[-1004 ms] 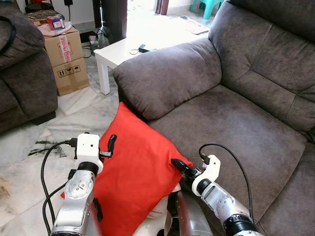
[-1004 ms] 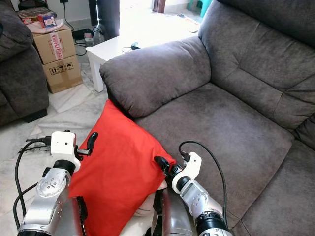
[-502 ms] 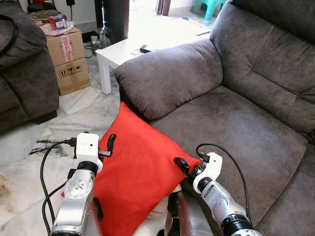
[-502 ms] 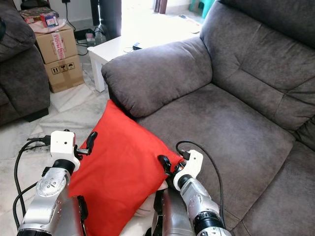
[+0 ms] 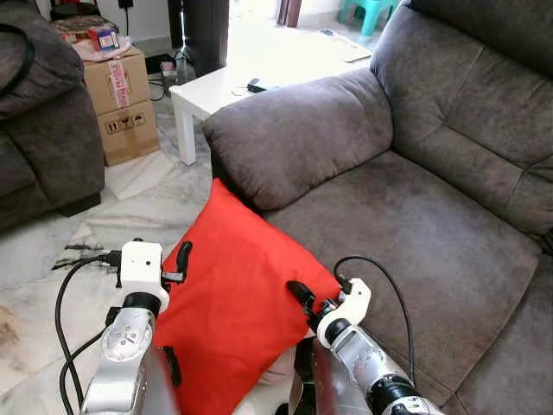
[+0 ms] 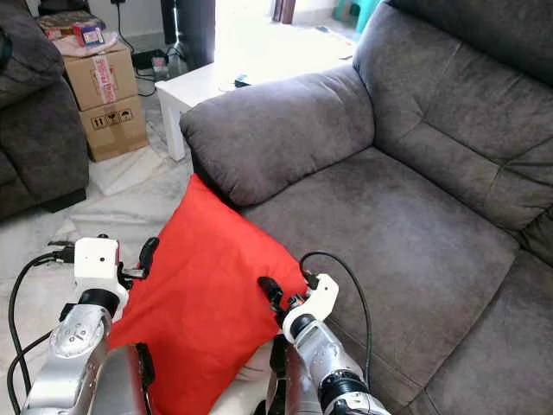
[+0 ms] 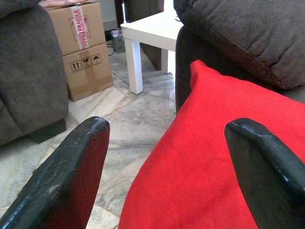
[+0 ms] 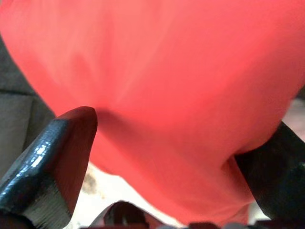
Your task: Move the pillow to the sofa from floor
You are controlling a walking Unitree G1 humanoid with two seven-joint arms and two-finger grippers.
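A red pillow stands tilted on the floor, its top corner leaning against the front of the grey sofa below the armrest. My left gripper is at the pillow's left edge, open. In the left wrist view its fingers are spread wide, with the pillow ahead between them. My right gripper is at the pillow's right corner near the seat front. It is open, and the pillow's red cloth bulges close between its fingers.
A white coffee table stands behind the armrest. Stacked cardboard boxes and a dark sofa are at the left. Marble floor lies open to the pillow's left. Black cables hang from my left arm.
My right gripper has drawn left and nearer along the pillow's right corner. My left gripper has moved slightly left. The pillow leans where it was.
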